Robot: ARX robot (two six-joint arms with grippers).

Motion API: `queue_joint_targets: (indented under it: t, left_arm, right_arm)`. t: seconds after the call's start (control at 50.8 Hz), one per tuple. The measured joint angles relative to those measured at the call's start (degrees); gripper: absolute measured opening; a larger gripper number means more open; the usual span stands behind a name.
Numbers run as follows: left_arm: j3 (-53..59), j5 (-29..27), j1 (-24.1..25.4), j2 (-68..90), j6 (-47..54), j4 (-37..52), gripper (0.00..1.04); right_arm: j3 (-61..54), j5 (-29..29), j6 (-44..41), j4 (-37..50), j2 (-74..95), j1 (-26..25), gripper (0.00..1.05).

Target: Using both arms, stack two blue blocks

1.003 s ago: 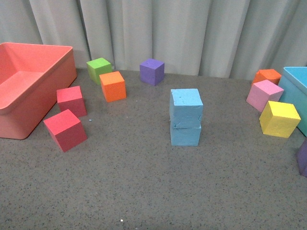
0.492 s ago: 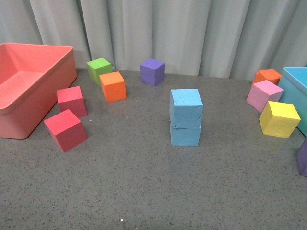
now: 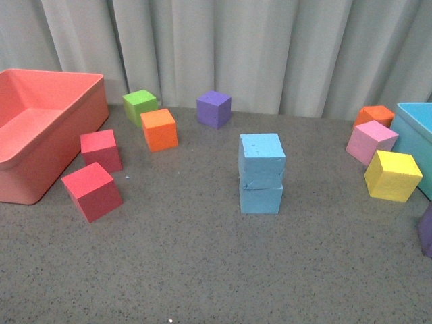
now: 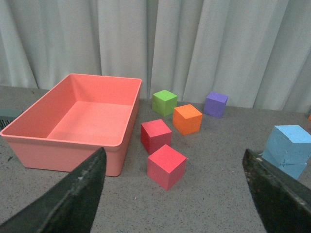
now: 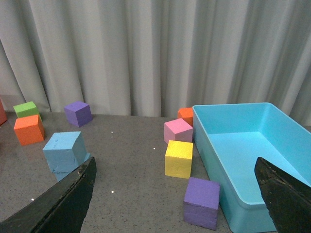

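Two sky-blue foam cubes stand stacked near the table's middle. The upper blue block [image 3: 262, 160] sits slightly skewed on the lower blue block [image 3: 261, 198]. The stack also shows in the left wrist view [image 4: 288, 149] and in the right wrist view [image 5: 65, 152]. Neither arm shows in the front view. My left gripper [image 4: 177, 196] is open and empty, pulled back from the stack. My right gripper [image 5: 177, 194] is open and empty, also well away from it.
A salmon bin [image 3: 34, 158] stands at the left, a teal bin [image 3: 413, 125] at the right. Two red cubes [image 3: 92, 191], an orange [image 3: 159, 129], a green [image 3: 140, 103] and a purple cube [image 3: 214, 109] lie left and behind. Pink [image 3: 371, 141], yellow [image 3: 393, 175], orange and purple cubes lie right.
The front camera's view has shifted slightly, so everything sits a little lower in the picture. The blue stack has not moved on the table.
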State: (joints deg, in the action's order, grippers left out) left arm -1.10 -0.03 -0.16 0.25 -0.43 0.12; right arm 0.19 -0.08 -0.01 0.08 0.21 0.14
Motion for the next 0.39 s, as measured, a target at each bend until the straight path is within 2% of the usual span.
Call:
queue_joint_targets:
  t: [0.059, 0.079, 0.118, 0.394]
  left_arm:
    - [0.0, 0.0, 0.0, 0.0, 0.0, 0.0, 0.99]
    - [0.0, 0.0, 0.0, 0.0, 0.1, 0.0, 1.00]
    - [0.0, 0.0, 0.0, 0.0, 0.1, 0.0, 0.97]
    - [0.0, 0.0, 0.0, 0.0, 0.1, 0.0, 0.98]
  right_arm:
    - [0.0, 0.0, 0.0, 0.0, 0.0, 0.0, 0.95]
    - [0.0, 0.0, 0.0, 0.0, 0.0, 0.0, 0.95]
    - [0.0, 0.0, 0.0, 0.0, 0.0, 0.0, 0.95]
    - [0.0, 0.0, 0.0, 0.0, 0.0, 0.0, 0.95]
